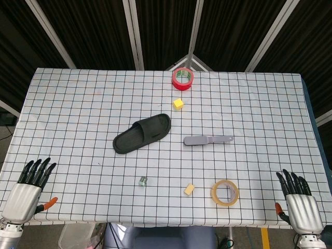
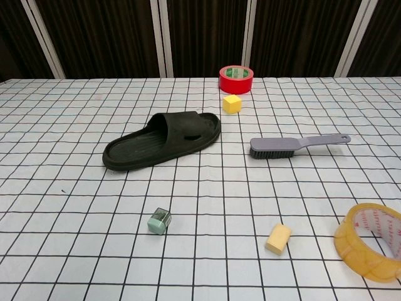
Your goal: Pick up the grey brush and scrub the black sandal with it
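The grey brush (image 1: pixel 207 140) lies flat on the tabletop (image 1: pixel 78 104), bristles down as the chest view shows, with its handle pointing toward the robot's right side. Just to its left, with a clear gap between them, sits the black sandal (image 1: pixel 142 134), lying at a slant with its sole down and its strap toward the far end. Neither has been touched as far as the pictures tell: the brush is apart from both hands and the sandal is bare of anything on it.

The right hand (image 1: pixel 299 203) rests at the near right edge of the tabletop, fingers spread and holding nothing, well apart from the brush. The left hand (image 1: pixel 28 189) sits at the near left corner, likewise spread and empty.

So the task looks to be at its very start. All of it remains: reaching the brush, most likely with the right hand since it is on that side, taking hold of the handle, lifting, carrying it over to the sandal and scrubbing.

Around these lie a red tape roll (image 1: pixel 182 78) and a yellow cube (image 1: pixel 178 104) beyond the sandal, and nearer the robot a small green object (image 1: pixel 143 181), a pale yellow block (image 1: pixel 189 189) and a tan tape roll (image 1: pixel 224 192).
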You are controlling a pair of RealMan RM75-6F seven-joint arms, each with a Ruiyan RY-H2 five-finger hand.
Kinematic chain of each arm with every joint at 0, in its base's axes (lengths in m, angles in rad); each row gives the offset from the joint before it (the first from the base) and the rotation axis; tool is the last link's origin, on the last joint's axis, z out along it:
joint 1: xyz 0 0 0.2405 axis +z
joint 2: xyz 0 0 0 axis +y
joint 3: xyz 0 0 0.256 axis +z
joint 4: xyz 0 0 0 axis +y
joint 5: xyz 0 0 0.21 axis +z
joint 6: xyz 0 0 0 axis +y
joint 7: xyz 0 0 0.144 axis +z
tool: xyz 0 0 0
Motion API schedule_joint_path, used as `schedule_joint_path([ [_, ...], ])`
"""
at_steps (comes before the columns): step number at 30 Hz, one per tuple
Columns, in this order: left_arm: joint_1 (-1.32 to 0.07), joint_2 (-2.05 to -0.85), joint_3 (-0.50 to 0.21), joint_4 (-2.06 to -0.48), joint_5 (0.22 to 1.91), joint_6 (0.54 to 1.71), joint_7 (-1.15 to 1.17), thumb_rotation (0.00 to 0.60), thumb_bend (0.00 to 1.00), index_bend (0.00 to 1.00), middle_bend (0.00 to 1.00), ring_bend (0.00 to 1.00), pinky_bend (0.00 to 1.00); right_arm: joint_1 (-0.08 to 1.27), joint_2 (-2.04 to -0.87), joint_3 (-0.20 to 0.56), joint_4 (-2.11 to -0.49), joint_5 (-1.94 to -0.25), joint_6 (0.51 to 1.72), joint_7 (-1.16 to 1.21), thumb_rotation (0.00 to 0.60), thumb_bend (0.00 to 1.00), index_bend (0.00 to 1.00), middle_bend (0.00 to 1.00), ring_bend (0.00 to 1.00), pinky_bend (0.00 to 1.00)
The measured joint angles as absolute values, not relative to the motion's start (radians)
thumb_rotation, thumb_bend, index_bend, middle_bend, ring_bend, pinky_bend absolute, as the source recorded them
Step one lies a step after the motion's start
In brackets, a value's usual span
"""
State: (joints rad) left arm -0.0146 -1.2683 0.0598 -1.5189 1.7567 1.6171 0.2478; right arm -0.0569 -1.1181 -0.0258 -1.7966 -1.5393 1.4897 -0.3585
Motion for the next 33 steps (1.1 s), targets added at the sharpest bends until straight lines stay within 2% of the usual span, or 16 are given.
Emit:
schedule_joint_path([
  [13, -0.029, -1.288, 0.037, -1.508, 1.731, 1.595, 0.261, 0.539, 0.08, 0.0, 0.0, 0.0, 0.06, -0.01, -1.141, 0.02, -1.774, -1.512, 1.459, -0.355, 0.6, 0.39, 0.0, 0.0, 0.0, 0.09],
  [19, -0.046, -1.301, 0.019, -1.497, 1.702, 1.567, 0.271, 0.548, 0.08, 0.0, 0.0, 0.0, 0.06, 0.084, -1.15, 0.079, -1.798, -1.462, 1.353, -0.425, 0.6, 0.39, 0.0, 0.0, 0.0, 0.09],
  [24, -0.054, -1.32, 0.011, -1.491, 1.689, 1.55, 0.316, 0.561, 0.09, 0.0, 0.0, 0.0, 0.06, 0.21, -1.185, 0.144, -1.819, -1.348, 1.211, -0.561, 0.6, 0.39, 0.0, 0.04, 0.01, 0.11],
  [29, -0.067, -1.344, 0.01, -1.487, 1.691, 1.535, 0.354, 0.583, 0.09, 0.0, 0.0, 0.0, 0.05, 0.346, -1.284, 0.198, -1.786, -1.216, 1.094, -0.671, 0.6, 0.39, 0.11, 0.15, 0.09, 0.18],
  [33, -0.071, -1.348, 0.004, -1.485, 1.692, 1.54, 0.357, 0.583, 0.09, 0.0, 0.0, 0.0, 0.06, 0.429, -1.372, 0.224, -1.712, -1.164, 1.046, -0.726, 0.6, 0.39, 0.15, 0.18, 0.11, 0.19],
])
